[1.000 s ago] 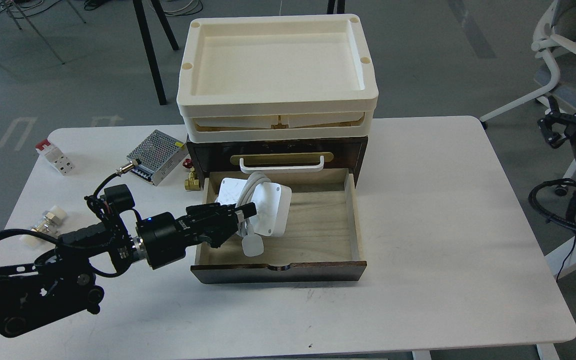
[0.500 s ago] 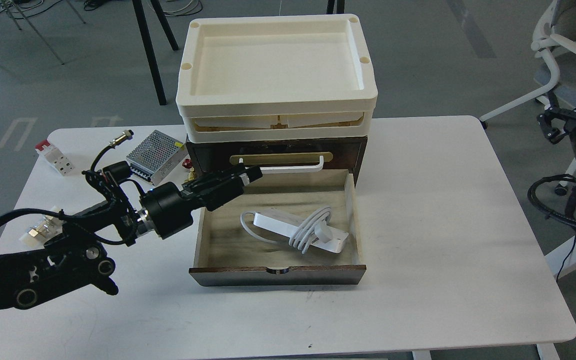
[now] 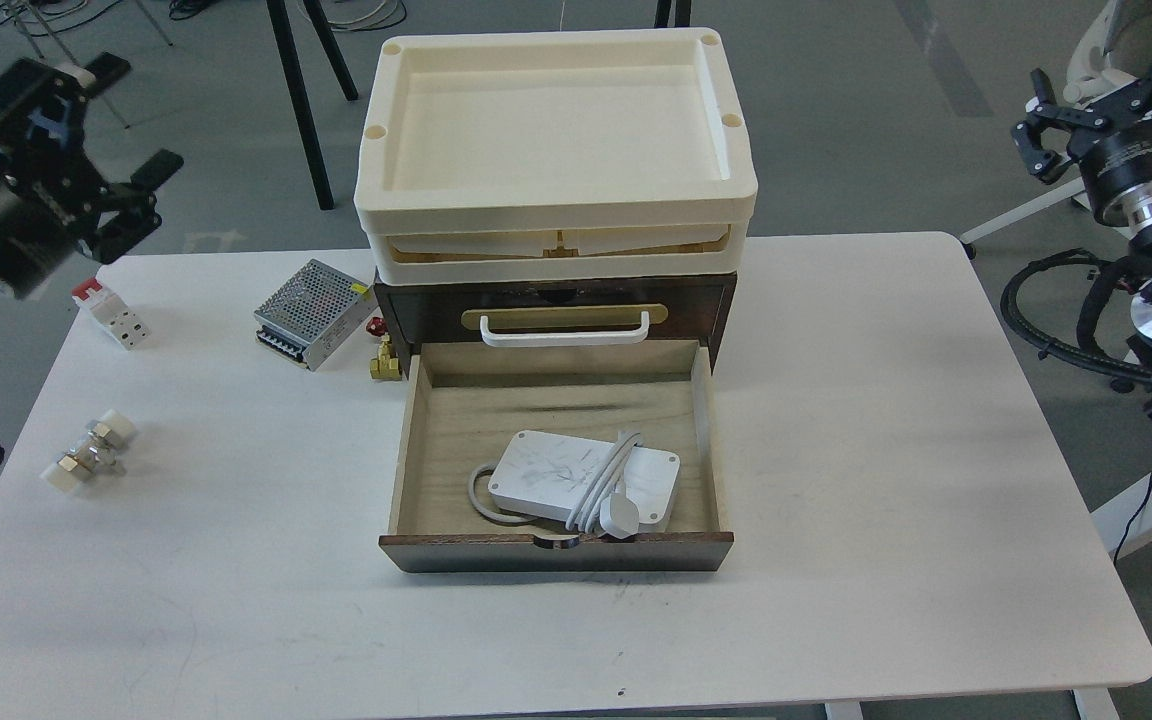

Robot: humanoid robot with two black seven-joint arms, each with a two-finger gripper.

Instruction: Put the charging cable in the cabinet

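Observation:
The charging cable (image 3: 584,485), a flat white scuffed slab with a white cord wound round it and a white plug, lies flat in the front part of the open pale-wood drawer (image 3: 707,440). The drawer is pulled out of the dark brown cabinet (image 3: 416,310), which has a white handle (image 3: 564,330) and cream trays (image 3: 556,215) on top. My left gripper (image 3: 126,130) is open and empty, raised high at the far left, well away from the cabinet. My right gripper (image 3: 1101,75) is open and empty, raised off the table's right side.
A metal mesh power supply box (image 3: 314,312) and a brass fitting (image 3: 383,362) lie left of the cabinet. A red-and-white block (image 3: 111,315) and a small white connector (image 3: 86,455) lie at the table's left. Black cables (image 3: 1066,340) hang at the right edge.
My left gripper let go of the charging cable, which dropped and settled flat in the drawer. The left arm then pulled back up and to the far left. The right arm rose.

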